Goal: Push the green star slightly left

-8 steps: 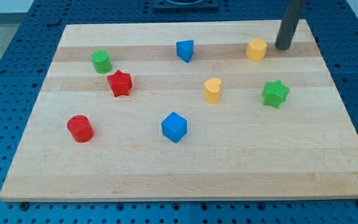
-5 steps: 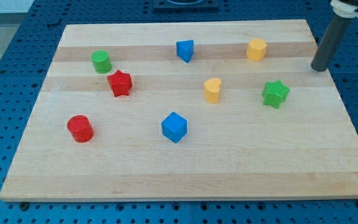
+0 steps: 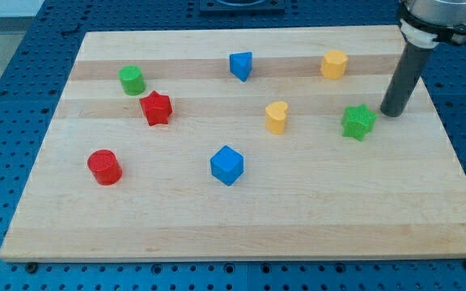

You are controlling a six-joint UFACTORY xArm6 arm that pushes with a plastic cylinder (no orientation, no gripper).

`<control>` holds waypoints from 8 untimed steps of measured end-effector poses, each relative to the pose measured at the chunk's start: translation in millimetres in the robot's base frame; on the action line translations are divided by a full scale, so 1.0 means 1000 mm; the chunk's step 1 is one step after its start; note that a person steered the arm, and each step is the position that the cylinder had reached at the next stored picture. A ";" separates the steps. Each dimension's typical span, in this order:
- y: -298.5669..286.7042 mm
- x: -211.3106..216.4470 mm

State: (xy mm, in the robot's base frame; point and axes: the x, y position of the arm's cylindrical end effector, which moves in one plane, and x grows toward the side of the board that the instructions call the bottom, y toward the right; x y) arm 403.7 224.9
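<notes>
The wooden surface (image 3: 241,226) is seen filling most of the view, laid on a blue perforated base (image 3: 23,48). The dark rod is seen entering from the view's top right, and my tip (image 3: 391,113) is set down on the surface near its right edge. As a tool it is a plain rod with nothing to spread or press together, and nothing is pinched by it.

The green star (image 3: 358,122) is found just beside my tip, toward the view's left and slightly toward the bottom; whether the 2 touch cannot be told. The other 7 blocks are all placed to the left of my tip. The blue cube (image 3: 226,165) is seen well apart, toward the bottom left. The red cylinder (image 3: 103,167) lies farthest off, at the lower left. The red star (image 3: 156,107) is found far left, with the green cylinder (image 3: 132,80) above it. The yellow heart (image 3: 276,117) is placed to the left of the green star. The yellow hexagonal block (image 3: 334,63) is seen toward the upper left, near my tip. The blue triangular block (image 3: 240,65) lies farther left along the top.
</notes>
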 end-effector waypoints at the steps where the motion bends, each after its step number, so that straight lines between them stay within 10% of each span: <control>1: 0.011 0.023; 8: -0.043 0.083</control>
